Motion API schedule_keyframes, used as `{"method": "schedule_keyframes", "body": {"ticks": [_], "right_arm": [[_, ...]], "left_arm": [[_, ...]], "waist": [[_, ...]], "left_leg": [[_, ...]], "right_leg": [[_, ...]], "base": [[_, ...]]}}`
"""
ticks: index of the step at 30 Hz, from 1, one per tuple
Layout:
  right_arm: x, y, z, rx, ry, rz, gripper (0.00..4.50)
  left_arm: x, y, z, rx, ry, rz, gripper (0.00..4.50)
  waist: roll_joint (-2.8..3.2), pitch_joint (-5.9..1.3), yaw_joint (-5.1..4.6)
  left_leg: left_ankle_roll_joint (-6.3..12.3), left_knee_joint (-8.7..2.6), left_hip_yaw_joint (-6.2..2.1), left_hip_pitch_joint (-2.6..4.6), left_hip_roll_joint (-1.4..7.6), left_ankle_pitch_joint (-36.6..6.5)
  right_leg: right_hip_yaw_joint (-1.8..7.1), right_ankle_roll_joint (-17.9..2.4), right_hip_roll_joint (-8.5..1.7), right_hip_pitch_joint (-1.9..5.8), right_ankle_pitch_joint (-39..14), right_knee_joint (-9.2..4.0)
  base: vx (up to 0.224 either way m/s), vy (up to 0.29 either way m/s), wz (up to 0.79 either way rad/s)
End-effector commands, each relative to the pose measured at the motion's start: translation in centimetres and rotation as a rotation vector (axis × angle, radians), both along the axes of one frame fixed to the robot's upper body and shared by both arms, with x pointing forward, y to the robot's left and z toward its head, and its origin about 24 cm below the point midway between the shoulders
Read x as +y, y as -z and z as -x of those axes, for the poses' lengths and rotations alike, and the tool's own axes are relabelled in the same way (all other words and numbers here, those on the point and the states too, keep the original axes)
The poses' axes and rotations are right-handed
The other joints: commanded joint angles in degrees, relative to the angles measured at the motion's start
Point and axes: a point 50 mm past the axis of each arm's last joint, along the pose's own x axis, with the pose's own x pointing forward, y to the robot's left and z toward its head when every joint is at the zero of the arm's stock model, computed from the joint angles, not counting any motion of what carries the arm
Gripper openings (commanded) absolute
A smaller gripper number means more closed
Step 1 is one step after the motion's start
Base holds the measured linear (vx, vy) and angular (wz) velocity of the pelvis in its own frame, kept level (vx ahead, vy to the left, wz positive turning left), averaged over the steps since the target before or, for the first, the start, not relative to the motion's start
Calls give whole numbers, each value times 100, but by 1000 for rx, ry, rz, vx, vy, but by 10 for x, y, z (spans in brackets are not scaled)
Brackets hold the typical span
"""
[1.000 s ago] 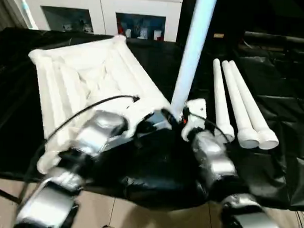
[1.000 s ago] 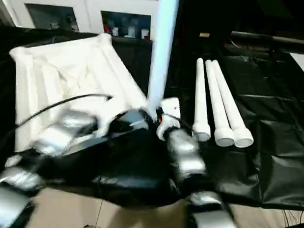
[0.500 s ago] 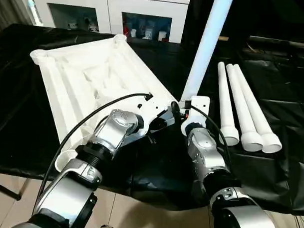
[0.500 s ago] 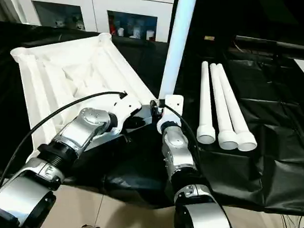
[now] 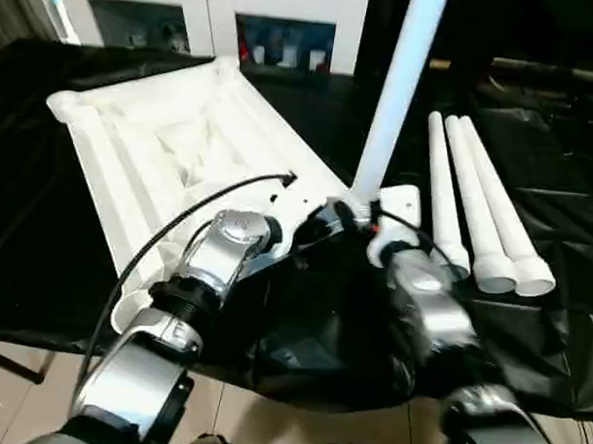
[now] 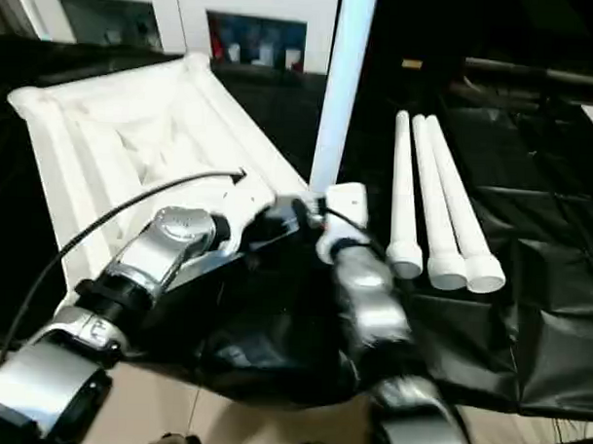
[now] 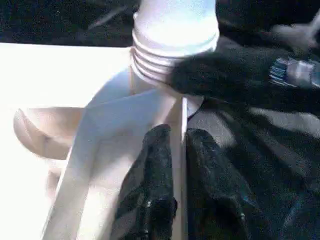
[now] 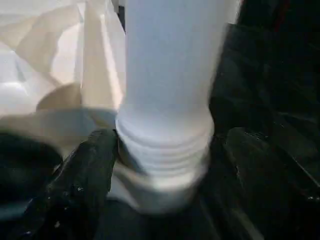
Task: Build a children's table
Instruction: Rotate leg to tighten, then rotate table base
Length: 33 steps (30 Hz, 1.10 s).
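Left eye view: we look down on the white tabletop (image 5: 172, 149), lying ribbed side up on the black-draped surface (image 5: 551, 192), its long axis running from the far left corner toward the near corner in front of us. One leg (image 5: 394, 94) stands upright in that near corner's socket (image 7: 165, 100), rising out of the top of the picture and leaning slightly to our right. Its ribbed lower end sits in the round socket.

Our left hand (image 7: 177, 165) has its two black fingers set either side of the thin white wall of the tabletop's edge just below the socket, nearly together; we cannot tell whether they squeeze the wall or merely bracket it. Our right hand (image 8: 160, 165) has its fingers spread wide at both sides of the leg's ribbed base, one finger (image 8: 90, 170) close against it, the other standing apart from it.

Three more legs (image 5: 472, 209) lie side by side on the surface to the right, pointing away from us, wide ends nearest, the right two touching. Behind stands a white cabinet (image 5: 235, 25) with glass doors.
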Motion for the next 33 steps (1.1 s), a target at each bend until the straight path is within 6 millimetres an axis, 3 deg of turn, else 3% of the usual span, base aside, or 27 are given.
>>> {"method": "schedule_keyframes", "body": {"ticks": [1,5,7,8,9,10,11,14,17,18,19,20,21,22,23,24,26,33], "right_arm": [[-10,-6,6,-4,-5,0,374],[-17,-11,16,21,-46,-1,374],[-15,-13,24,51,-138,-12,374],[-14,-13,25,54,-151,-10,374],[-13,-13,28,64,-185,-3,374],[-10,-10,32,89,-231,9,374],[-8,-8,35,108,-254,15,374],[-6,-6,38,136,-270,23,374],[0,-2,36,164,-270,36,374],[3,-2,35,167,-272,40,374],[3,-2,35,168,-272,41,374],[8,-1,33,174,-278,46,374],[11,-1,31,177,-285,49,374],[16,0,29,183,-299,52,374],[16,0,29,183,-299,52,374],[22,2,26,190,-317,59,374],[28,3,24,195,-331,66,374],[38,11,20,221,-352,88,374]], "left_arm": [[8,-13,-6,-78,-91,62,106],[26,-35,-9,-149,-160,113,118],[54,-54,-3,-210,-209,91,118],[57,-55,-2,-216,-211,85,118],[67,-60,2,-229,-216,71,118],[88,-67,14,-234,-225,47,118],[100,-70,22,-232,-233,28,118],[119,-73,36,-214,-246,-7,118],[163,-67,62,-126,-313,-218,118],[174,-68,67,-105,-344,-268,118],[176,-68,68,-101,-349,-276,118],[193,-71,79,-73,-406,-363,118],[203,-72,84,-53,-440,-414,118],[217,-73,92,-27,-484,-492,118],[217,-73,92,-27,-484,-492,118],[229,-75,99,2,-530,-572,118],[238,-75,106,24,-565,-625,118],[244,-60,116,116,-573,-647,118]], "waist": [[-37,-430,12],[-42,-439,-2],[0,-420,-2],[18,-411,-21],[26,-409,-20],[78,-384,-5],[78,-403,-2],[110,-376,-17],[139,-342,-3],[124,-293,-30],[130,-311,-34],[123,-300,-31],[118,-302,-35],[132,-288,-39],[137,-304,-47],[91,-291,-53],[131,-291,-39],[108,-326,-11]], "left_leg": [[850,-270,-89,54,165,67],[976,-245,-90,27,161,144],[952,-260,-109,18,216,53],[919,-247,-78,56,196,31],[879,-251,-75,73,201,-17],[812,-266,-85,58,225,-22],[752,-265,-86,81,247,-25],[626,-266,-57,110,217,27],[447,-299,-65,124,221,-169],[357,-329,-50,121,200,-317],[298,-320,-59,131,197,-323],[248,-324,-41,154,190,-358],[216,-333,-64,118,180,-323],[194,-337,-57,128,176,-386],[178,-329,-66,132,181,-394],[163,-337,-59,123,170,-421],[144,-331,-62,135,169,-405],[182,-304,-65,107,138,-81]], "right_leg": [[294,-1539,-434,403,1622,-231],[280,-1574,-420,410,1832,-207],[287,-1606,-445,417,1621,-197],[291,-1608,-397,355,1487,-223],[291,-1632,-395,350,1375,-225],[296,-1636,-404,347,1244,-227],[294,-1663,-416,350,1248,-206],[307,-1666,-357,306,1224,-209],[297,-1567,-355,276,804,-229],[300,-1480,-328,252,514,-275],[305,-1463,-336,269,490,-260],[316,-1416,-326,242,438,-282],[313,-1394,-336,270,444,-257],[317,-1362,-340,247,351,-275],[312,-1362,-347,250,330,-266],[319,-1336,-340,256,254,-282],[324,-1322,-349,239,250,-275],[319,-1392,-334,263,833,-204]], "base": [[0,0,0],[0,0,0],[0,0,0],[0,0,0],[0,0,0],[0,0,0],[0,0,0],[0,0,0],[0,0,0],[0,0,0],[0,0,0],[0,0,0],[0,0,0],[0,0,0],[0,0,0],[0,0,0],[0,0,0],[0,0,0]]}}
